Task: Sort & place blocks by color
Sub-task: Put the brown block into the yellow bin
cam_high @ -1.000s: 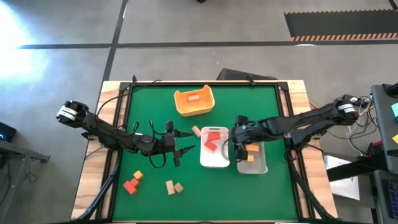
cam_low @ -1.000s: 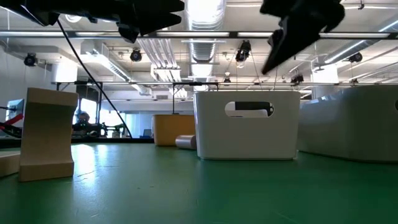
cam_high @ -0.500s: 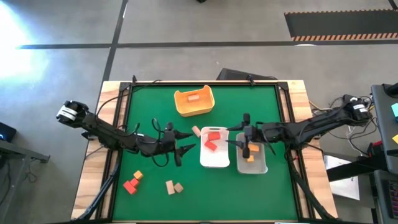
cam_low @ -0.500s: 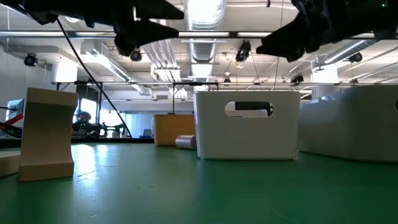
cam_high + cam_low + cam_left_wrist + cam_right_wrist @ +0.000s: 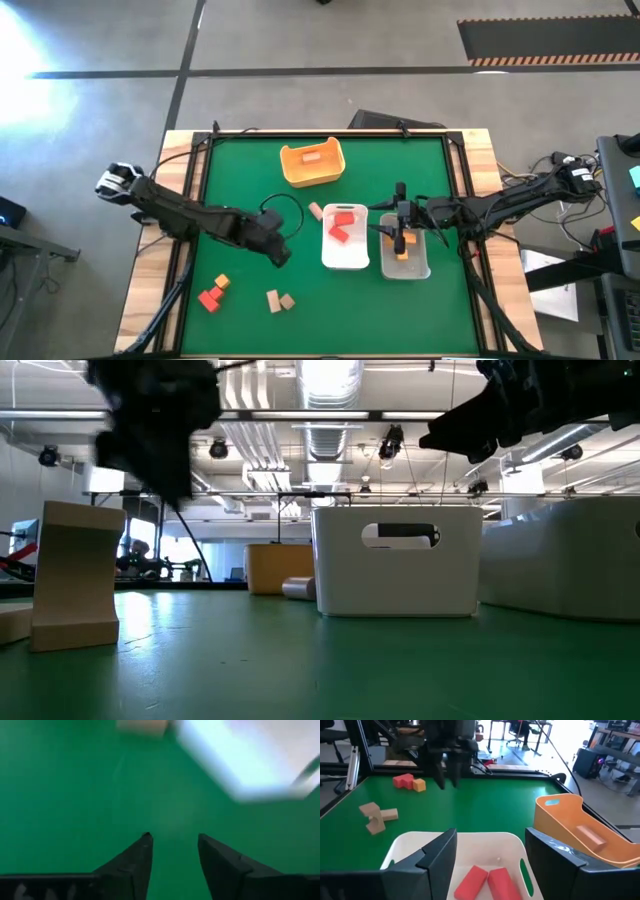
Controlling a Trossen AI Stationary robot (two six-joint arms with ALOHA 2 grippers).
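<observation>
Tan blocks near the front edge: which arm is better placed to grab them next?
Probably left. The left gripper hangs open and empty over the mat, just up from the tan blocks. The right gripper is over the clear tray, with the white tray in between.

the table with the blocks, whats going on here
Two arms are sorting blocks by color. The right gripper hangs open and empty over the clear tray holding orange blocks. Red blocks lie in the white tray. The left gripper, jaws open and empty, is over bare green mat.
</observation>
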